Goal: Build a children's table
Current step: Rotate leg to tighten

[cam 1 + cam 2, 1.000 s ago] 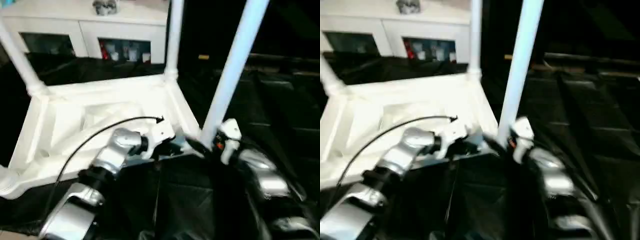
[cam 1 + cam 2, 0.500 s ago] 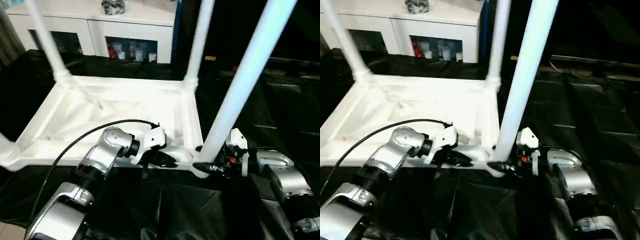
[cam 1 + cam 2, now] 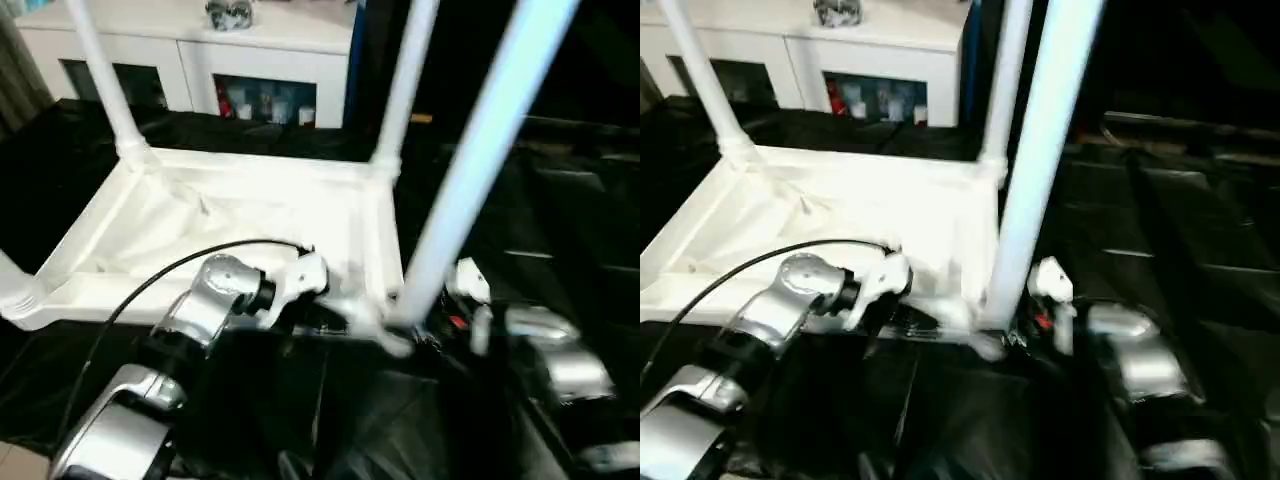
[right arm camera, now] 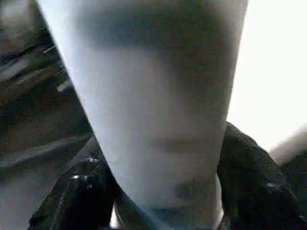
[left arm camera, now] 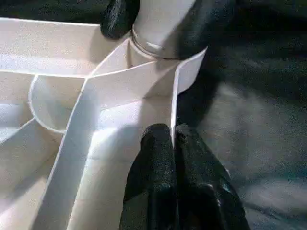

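The table top (image 3: 250, 215) lies upside down on the black-draped worktop (image 3: 560, 230), ribs up. Two legs stand in the far corner sockets, well beyond both end effectors; a third shows at the near-left corner. The fourth leg (image 3: 470, 170) stands in the near-right corner socket (image 5: 160, 45), directly between the right end effector's fingers.

The right end effector (image 3: 425, 335) holds this leg just above the socket, its black fingers (image 4: 249, 187) set on either side of the tube. The left end effector (image 5: 173, 143) is pinched narrow on the thin side wall of the top, just beside that same socket, steadying the piece.

The step appears to be seating this last leg. To do it well, the left end effector's pinch should hold the rim firm so the top cannot slide on the cloth, while the right keeps the tube upright and presses straight down along its axis. A tilted push would likely jam the tube in the socket or lever the corner up.
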Robot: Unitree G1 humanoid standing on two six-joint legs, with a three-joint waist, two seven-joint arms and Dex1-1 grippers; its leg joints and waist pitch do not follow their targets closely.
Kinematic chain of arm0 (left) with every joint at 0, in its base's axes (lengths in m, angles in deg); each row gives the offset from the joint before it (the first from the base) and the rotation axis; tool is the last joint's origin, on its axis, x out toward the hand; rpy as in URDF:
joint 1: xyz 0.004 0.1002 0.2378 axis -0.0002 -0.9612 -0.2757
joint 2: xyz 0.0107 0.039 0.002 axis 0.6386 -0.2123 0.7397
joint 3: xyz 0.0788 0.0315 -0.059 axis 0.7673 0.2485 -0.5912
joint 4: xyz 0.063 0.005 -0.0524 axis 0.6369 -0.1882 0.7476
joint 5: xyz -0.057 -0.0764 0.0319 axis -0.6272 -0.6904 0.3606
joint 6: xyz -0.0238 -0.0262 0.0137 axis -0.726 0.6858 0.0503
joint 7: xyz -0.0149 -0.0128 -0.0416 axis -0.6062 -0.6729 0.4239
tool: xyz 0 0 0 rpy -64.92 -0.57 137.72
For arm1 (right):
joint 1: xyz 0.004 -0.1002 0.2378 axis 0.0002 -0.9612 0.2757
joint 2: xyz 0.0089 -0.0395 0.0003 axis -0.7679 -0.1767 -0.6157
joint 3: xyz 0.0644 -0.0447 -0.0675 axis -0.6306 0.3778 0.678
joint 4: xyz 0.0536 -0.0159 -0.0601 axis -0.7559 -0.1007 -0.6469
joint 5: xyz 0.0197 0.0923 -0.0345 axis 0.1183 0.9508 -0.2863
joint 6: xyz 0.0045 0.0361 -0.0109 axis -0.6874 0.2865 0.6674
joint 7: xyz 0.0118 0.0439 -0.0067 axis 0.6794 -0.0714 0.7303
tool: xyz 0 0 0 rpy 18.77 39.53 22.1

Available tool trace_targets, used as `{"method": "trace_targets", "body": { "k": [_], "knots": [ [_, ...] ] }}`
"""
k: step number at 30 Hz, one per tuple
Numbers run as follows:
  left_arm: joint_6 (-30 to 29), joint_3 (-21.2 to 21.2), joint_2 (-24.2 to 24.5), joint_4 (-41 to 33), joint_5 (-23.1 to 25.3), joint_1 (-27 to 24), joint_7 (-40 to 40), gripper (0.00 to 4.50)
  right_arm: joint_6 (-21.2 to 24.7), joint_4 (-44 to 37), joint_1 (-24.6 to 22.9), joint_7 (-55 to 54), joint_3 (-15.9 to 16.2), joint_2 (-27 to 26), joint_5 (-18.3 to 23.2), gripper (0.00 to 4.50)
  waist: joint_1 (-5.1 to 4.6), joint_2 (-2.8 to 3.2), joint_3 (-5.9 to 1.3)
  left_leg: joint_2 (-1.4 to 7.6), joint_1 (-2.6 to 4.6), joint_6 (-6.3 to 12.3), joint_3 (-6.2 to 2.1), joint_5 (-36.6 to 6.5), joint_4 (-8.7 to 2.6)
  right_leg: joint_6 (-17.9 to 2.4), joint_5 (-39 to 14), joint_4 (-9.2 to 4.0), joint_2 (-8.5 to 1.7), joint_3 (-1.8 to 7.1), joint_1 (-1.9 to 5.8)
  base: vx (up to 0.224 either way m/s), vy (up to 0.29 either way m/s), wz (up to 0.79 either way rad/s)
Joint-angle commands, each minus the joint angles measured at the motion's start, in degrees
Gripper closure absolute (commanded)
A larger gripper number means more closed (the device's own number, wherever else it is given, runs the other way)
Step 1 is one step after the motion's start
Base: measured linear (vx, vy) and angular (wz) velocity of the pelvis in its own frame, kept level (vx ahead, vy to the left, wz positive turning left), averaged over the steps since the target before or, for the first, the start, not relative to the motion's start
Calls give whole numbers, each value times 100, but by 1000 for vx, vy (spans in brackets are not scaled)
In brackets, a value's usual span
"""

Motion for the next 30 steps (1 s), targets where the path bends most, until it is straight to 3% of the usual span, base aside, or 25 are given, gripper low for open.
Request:
{"method": "trace_targets", "body": {
  "k": [1,2,3,7,8,11,13,16,18,19,24,25,28,30],
  "knots": [
    [-125,-75,-395,-73,1,243,734,450,130,285,-36,-680,167,-396,-147,201,-36,-27,-274,319,80,84,-199,-1500,-435,-974,-2380,-553,-580,289,167,0,0,0],
    [-156,-76,-434,-73,16,248,812,450,142,292,-37,-851,127,-466,-161,201,-69,-44,-278,318,61,68,-207,-1521,-448,-931,-2359,-551,-573,287,186,0,0,0],
    [-207,-80,-511,-70,46,252,966,450,87,327,-37,-1105,100,-564,-216,201,-75,17,-288,321,64,58,-212,-1498,-448,-965,-2200,-543,-583,298,180,0,0,0],
    [-355,-70,-751,-73,149,271,1440,450,-129,497,3,-2052,-37,-874,-387,201,-131,-21,-290,298,54,91,-188,-1482,-430,-1052,-1956,-536,-565,306,174,0,0,0],
    [-428,-75,-848,-121,143,254,1547,450,-58,540,21,-2326,-121,-1015,-343,201,-122,26,-293,294,62,123,-186,-1461,-424,-1058,-1918,-541,-565,313,169,0,0,0],
    [-467,-79,-932,-149,145,240,1629,450,-46,555,30,-2512,-165,-1138,-347,201,-136,8,-304,297,42,154,-181,-1348,-427,-1112,-1611,-509,-543,307,188,0,0,0],
    [-398,-29,-961,-207,137,186,1536,450,-245,522,19,-2610,-161,-1250,-420,131,-136,23,-309,296,29,183,-178,-1328,-422,-1114,-1541,-507,-551,312,193,0,0,0],
    [-310,-9,-897,-235,108,160,1377,450,-304,460,12,-2465,-149,-1222,-408,125,-138,21,-318,299,35,228,-170,-1273,-415,-1146,-1362,-487,-546,317,195,0,0,0],
    [-202,3,-764,-256,57,142,1153,450,-298,358,6,-2222,-103,-1083,-374,95,-141,6,-316,298,34,272,-166,-1237,-413,-1194,-1253,-477,-534,313,202,0,0,0],
    [-128,19,-683,-270,29,129,1022,450,-343,314,-1,-2101,-28,-972,-425,95,-149,0,-325,294,5,308,-167,-1146,-407,-1206,-1140,-452,-537,314,229,0,0,0],
    [-14,125,-413,-415,-80,46,441,450,-486,164,-71,-1344,240,-588,-484,95,-115,-6,-340,295,1,443,-151,-899,-370,-1290,-824,-415,-544,318,245,0,0,0],
    [-2,165,-317,-487,-126,14,207,450,-499,71,-119,-981,337,-460,-450,95,-130,-36,-337,301,2,481,-139,-874,-371,-1332,-707,-402,-524,319,235,0,0,0],
    [18,194,-220,-520,-152,-1,-5,450,-497,-38,-177,-569,446,-322,-413,95,-96,-7,-330,321,10,529,-131,-874,-371,-1383,-664,-387,-509,305,233,0,0,0],
    [77,224,-105,-469,-137,12,-210,450,-467,-152,-238,26,565,-127,-338,120,-66,-12,-324,323,22,522,-121,-965,-366,-1392,-787,-402,-508,299,232,0,0,0]
  ]
}}
